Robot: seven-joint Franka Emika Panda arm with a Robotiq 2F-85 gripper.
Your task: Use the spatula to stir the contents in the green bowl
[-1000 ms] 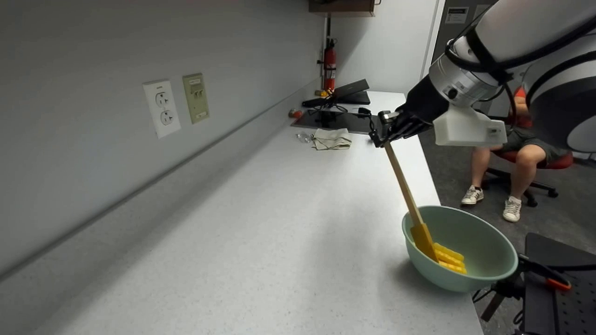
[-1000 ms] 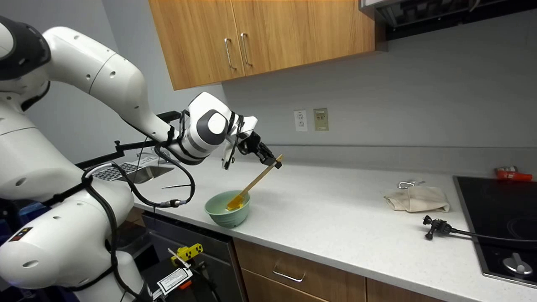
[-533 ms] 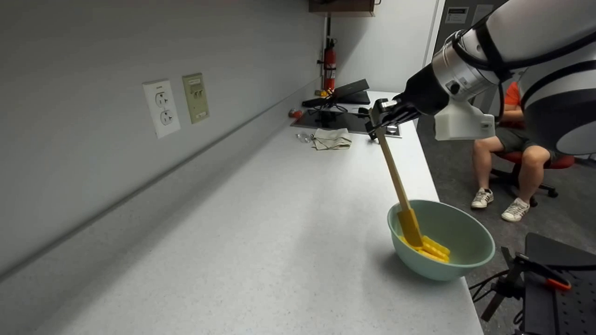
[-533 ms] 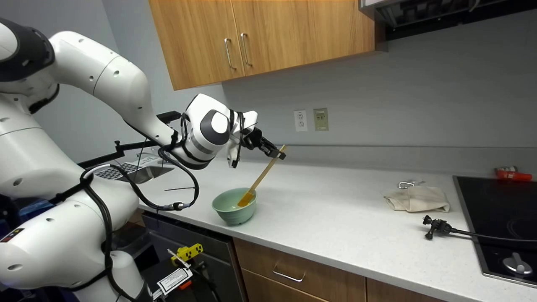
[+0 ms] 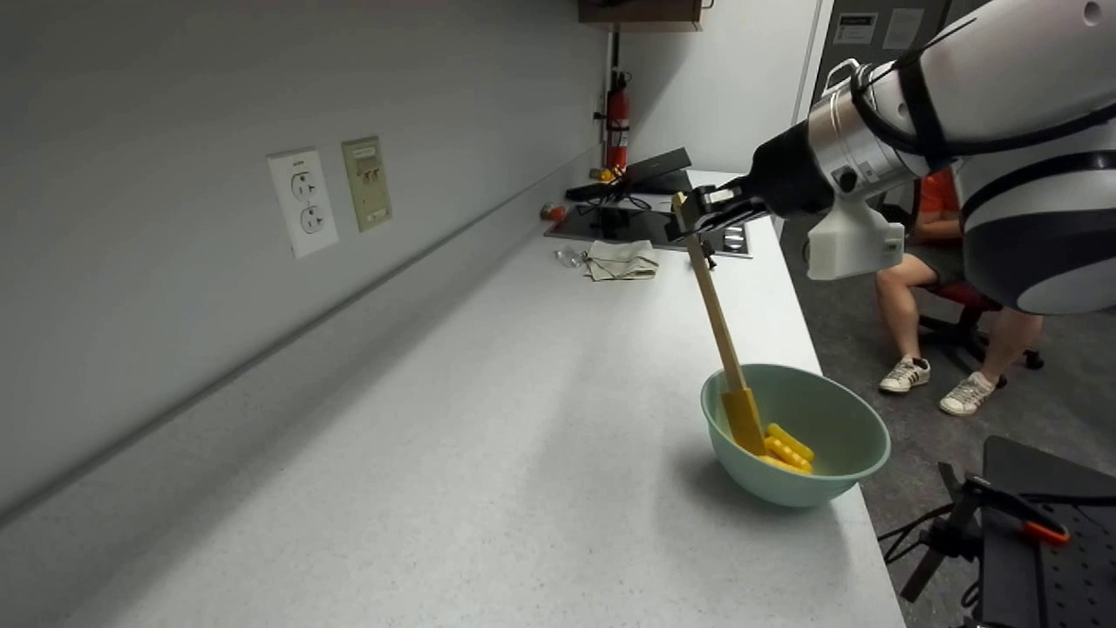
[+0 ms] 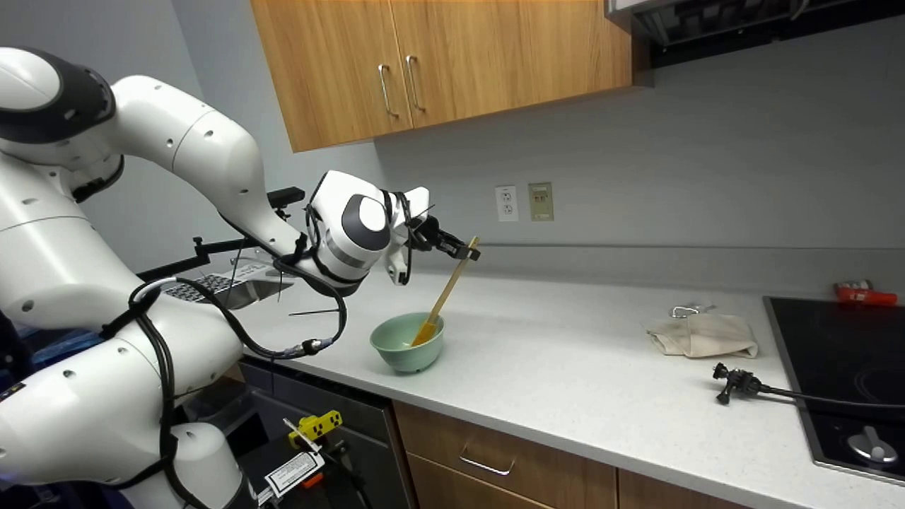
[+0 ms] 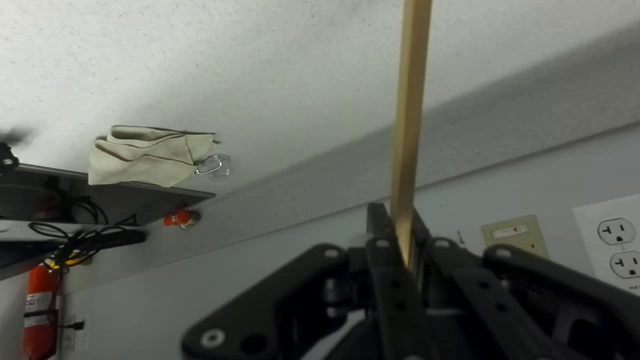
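A robot claw (image 7: 398, 220) clasps a spatula (image 5: 717, 331) near the top of its wooden handle (image 7: 410, 100), the utensil slanting down into a round pale green bowl (image 5: 835, 426). Its amber blade (image 5: 743, 423) sits inside, just beside a small heap of ridged yellow pieces (image 5: 789, 449) low in the bowl. The bowl stands upright near the edge of a white surface (image 5: 523, 436), seen in both exterior views. A folded cloth (image 6: 703, 336) lies well apart, and a metal sink (image 6: 258, 288) shows behind the arm (image 6: 212, 152), its inside partly hidden.
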